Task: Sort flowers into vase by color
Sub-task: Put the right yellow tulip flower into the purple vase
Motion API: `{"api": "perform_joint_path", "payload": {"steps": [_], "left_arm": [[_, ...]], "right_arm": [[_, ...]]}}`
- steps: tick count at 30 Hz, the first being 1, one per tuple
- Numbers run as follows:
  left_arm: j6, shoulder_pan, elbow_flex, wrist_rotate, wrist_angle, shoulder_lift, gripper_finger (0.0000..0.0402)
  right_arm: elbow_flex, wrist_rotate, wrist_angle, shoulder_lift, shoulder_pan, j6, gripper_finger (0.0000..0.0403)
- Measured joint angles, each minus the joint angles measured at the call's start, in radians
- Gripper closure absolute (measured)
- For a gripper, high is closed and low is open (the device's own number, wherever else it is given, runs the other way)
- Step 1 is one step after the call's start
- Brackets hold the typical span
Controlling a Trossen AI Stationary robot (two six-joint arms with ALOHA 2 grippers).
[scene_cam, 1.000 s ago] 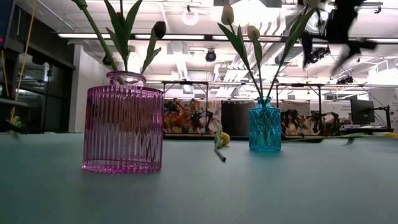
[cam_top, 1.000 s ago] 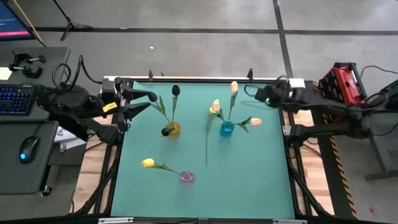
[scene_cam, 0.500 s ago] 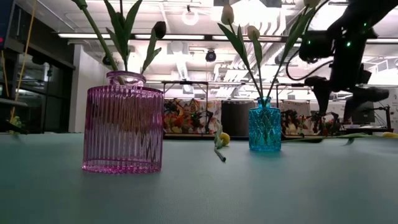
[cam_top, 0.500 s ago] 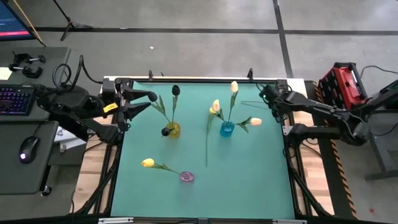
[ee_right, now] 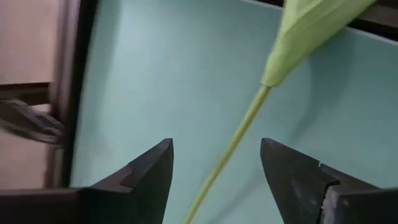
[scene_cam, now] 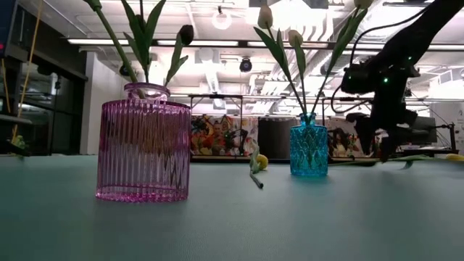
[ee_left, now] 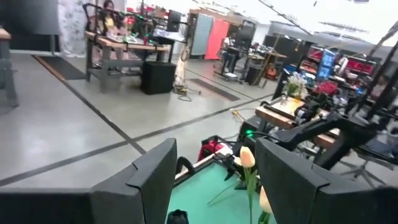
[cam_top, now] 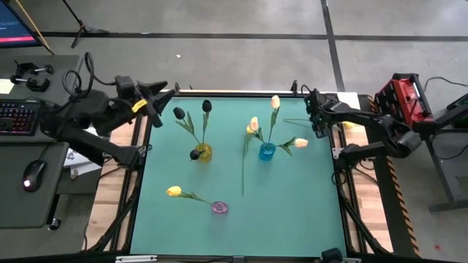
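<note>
My right gripper (cam_top: 316, 124) is open and points down at the table's far right. Its fingers stand on either side of a loose flower's green stem (ee_right: 231, 150), below a leaf (ee_right: 311, 31), without touching it. The stem (cam_top: 294, 120) slants up off the mat. My left gripper (cam_top: 156, 96) is open and empty, raised over the far left corner. The yellow vase (cam_top: 203, 153) holds black tulips (cam_top: 206, 107). The blue vase (cam_top: 267, 151) holds cream-peach tulips (cam_top: 275, 101). The pink vase (cam_top: 219, 207) holds a yellow tulip (cam_top: 174, 191).
Another long stem (cam_top: 243, 172) lies loose on the mat between the blue and pink vases. In the low view the pink vase (scene_cam: 144, 145) stands near and the blue vase (scene_cam: 309, 148) stands farther off. A desk with a keyboard (cam_top: 18, 117) is beyond the left edge.
My right gripper has tipped to point down and has come down at the far right edge onto the loose stem. My left gripper has drawn back from the black tulips, up and toward the far left corner. The flowers and vases have stayed put.
</note>
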Motion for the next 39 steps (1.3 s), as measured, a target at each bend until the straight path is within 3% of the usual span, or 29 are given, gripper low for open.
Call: {"api": "perform_joint_path", "payload": {"steps": [7, 11, 16, 20, 26, 29, 32, 36, 39], "left_arm": [[0.083, 0.178, 0.000, 0.174, -0.009, 0.023, 0.0198], [0.078, 0.299, 0.000, 0.371, -0.064, 0.044, 0.0198], [0.081, 0.422, 0.000, 0.549, -0.142, 0.074, 0.0198], [0.113, 0.496, 0.000, 0.633, -0.182, 0.090, 0.0198], [0.149, 0.576, 0.000, 0.729, -0.182, 0.088, 0.0198], [0.153, 0.609, 0.000, 0.752, -0.181, 0.080, 0.0198], [0.168, 0.631, 0.000, 0.762, -0.176, 0.070, 0.0198], [0.186, 0.646, 0.000, 0.765, -0.176, 0.070, 0.0198], [0.241, 0.649, 0.000, 0.773, -0.175, 0.070, 0.0198]], "right_arm": [[0.000, 0.040, -0.003, 0.033, -0.021, 0.063, 0.0190], [0.000, 0.045, -0.018, 0.051, -0.033, 0.068, 0.0214], [0.000, 0.080, -0.059, 0.087, -0.034, 0.041, 0.0284], [0.000, 0.081, -0.059, 0.103, -0.033, -0.067, 0.0379], [0.019, 0.140, -0.026, 0.016, 0.019, -0.190, 0.0398], [0.069, 0.229, -0.002, -0.073, 0.052, -0.296, 0.0399], [0.138, 0.281, 0.064, -0.166, 0.086, -0.514, 0.0401], [0.265, 0.271, 0.185, -0.279, 0.148, -0.896, 0.0402], [0.393, 0.271, 0.200, -0.333, 0.218, -1.094, 0.0402]]}}
